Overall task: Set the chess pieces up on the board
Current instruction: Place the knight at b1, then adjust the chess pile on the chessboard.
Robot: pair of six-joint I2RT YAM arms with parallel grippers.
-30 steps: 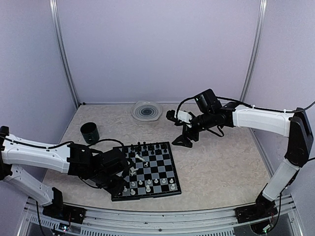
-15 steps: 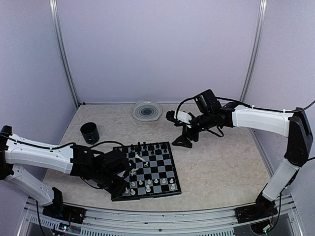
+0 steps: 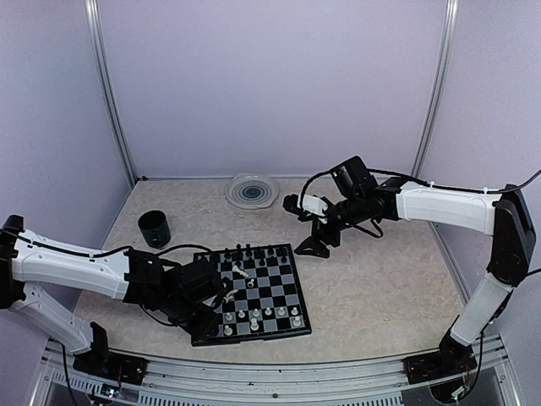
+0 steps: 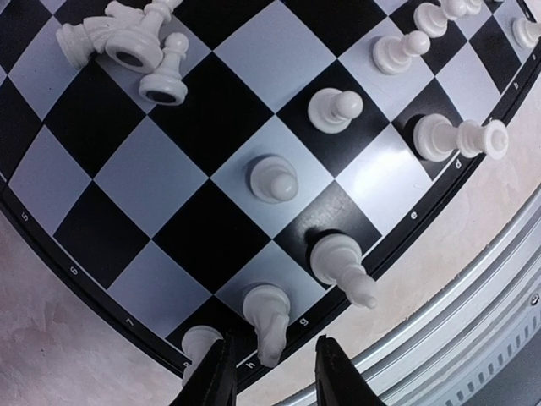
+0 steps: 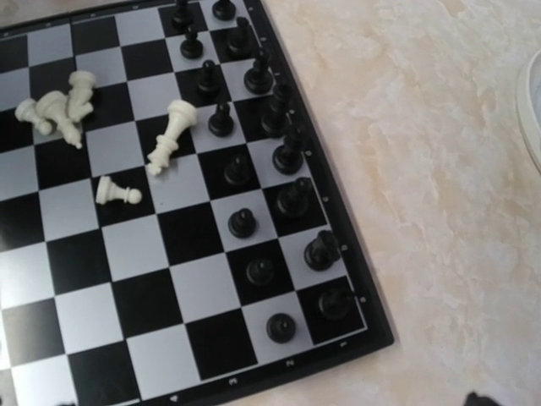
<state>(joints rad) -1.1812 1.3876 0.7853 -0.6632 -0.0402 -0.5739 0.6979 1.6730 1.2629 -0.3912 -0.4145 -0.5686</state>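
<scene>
Left claw [image 4: 272,365] is down low at the near corner of the board [image 4: 76,245], jaws apart. A cream piece [image 4: 267,320] (knight maybe, can't swear to it) sits in the gap between the tips. It isn't pinched, it leans a bit, and it sits closer to one finger than the other.

So if the plan is to grab it, I'd centre the gap on it first, otherwise one finger just shoves it over. Close slow, since these things are tiny and light and I'd expect them to skate on that glossy board.

Watch the neighbours. A round-topped piece [image 4: 199,340] sits right outside one finger, tight against it. Just beyond the other finger is a tall cream piece [image 4: 342,266], standing upright. Come straight up rather than sweeping sideways.

Further out from the claw are two upright pawns [image 4: 272,179], then more cream men along the edge [image 4: 456,138]. At the far end of its view is a toppled heap [image 4: 127,42] that needs sorting.

Past all that, the black men [image 5: 279,161] look lined up along the far side.

Right claw [image 3: 311,245] hangs beyond the board's right edge, near the far corner, over the worktop [image 3: 380,288]. Its jaws are wide apart.
</scene>
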